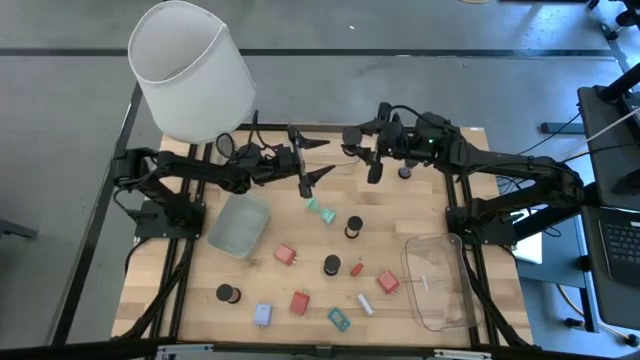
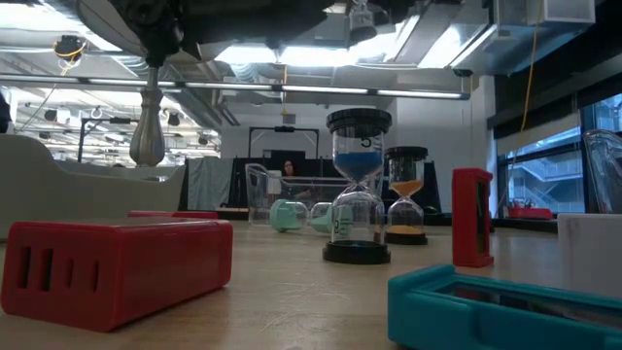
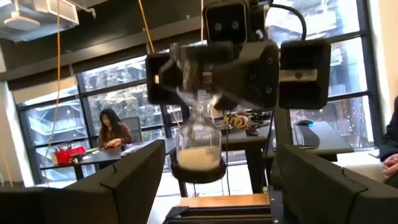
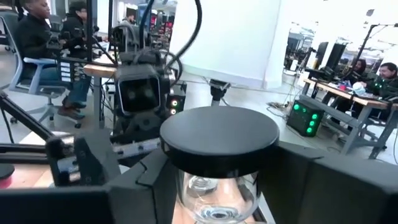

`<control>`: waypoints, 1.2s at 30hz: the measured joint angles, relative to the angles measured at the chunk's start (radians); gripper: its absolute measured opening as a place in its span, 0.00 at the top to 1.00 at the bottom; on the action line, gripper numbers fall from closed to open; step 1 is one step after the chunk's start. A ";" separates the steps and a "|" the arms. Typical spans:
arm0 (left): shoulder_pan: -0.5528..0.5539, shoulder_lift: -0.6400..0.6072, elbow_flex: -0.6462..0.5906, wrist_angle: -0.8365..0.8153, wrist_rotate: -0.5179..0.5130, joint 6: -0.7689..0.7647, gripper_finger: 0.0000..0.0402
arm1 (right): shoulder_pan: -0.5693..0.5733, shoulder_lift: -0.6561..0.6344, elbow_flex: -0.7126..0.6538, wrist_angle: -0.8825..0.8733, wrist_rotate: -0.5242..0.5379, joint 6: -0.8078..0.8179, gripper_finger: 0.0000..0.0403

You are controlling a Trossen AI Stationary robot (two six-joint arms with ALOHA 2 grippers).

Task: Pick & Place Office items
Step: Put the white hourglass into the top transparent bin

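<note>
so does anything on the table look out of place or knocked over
Mostly no. The odd one is a teal sand timer lying on its side behind the upright blue sand timer. The big white lampshade also overhangs the table's far left corner. The right gripper holds another sand timer in the air.

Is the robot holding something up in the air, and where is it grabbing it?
Yes. The right gripper holds an hourglass by its glass, just under the black cap. The left gripper is open and empty.

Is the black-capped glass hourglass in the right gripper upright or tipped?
Upright: the left wrist view shows the hourglass vertical in the right gripper, white sand settled in its lower bulb.
</note>
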State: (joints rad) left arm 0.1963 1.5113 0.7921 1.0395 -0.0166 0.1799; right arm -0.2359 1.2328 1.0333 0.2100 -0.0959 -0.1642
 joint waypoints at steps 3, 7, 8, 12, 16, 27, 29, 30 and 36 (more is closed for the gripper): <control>0.000 0.045 0.047 -0.002 0.012 -0.001 0.25 | 0.000 0.010 0.000 0.000 -0.002 0.000 0.56; 0.000 0.108 0.116 -0.022 0.001 0.007 0.25 | 0.000 0.025 0.000 0.006 -0.001 0.001 0.51; 0.000 0.115 0.126 -0.022 -0.002 0.015 0.25 | 0.000 0.028 0.000 0.004 0.003 0.001 0.50; -0.010 0.105 0.131 -0.080 -0.017 0.024 0.25 | 0.000 0.030 0.000 -0.017 0.049 -0.003 0.53; -0.013 0.058 0.131 -0.245 -0.079 0.026 0.25 | -0.003 0.030 0.000 -0.046 0.063 -0.008 0.57; -0.009 0.051 0.131 -0.289 -0.158 -0.002 0.25 | 0.000 0.032 0.000 -0.007 0.051 -0.008 0.54; -0.009 0.051 0.131 -0.301 -0.159 -0.002 0.25 | 0.000 0.032 0.000 0.000 0.045 -0.003 0.57; -0.009 0.051 0.131 -0.302 -0.160 -0.002 0.25 | 0.000 0.032 0.000 0.001 0.035 -0.002 0.57; -0.009 0.051 0.131 -0.300 -0.186 -0.002 0.25 | 0.001 0.032 0.000 0.052 -0.038 0.055 0.52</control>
State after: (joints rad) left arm 0.1875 1.5627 0.9234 0.7399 -0.2030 0.1783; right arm -0.2352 1.2652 1.0328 0.2624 -0.1344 -0.1090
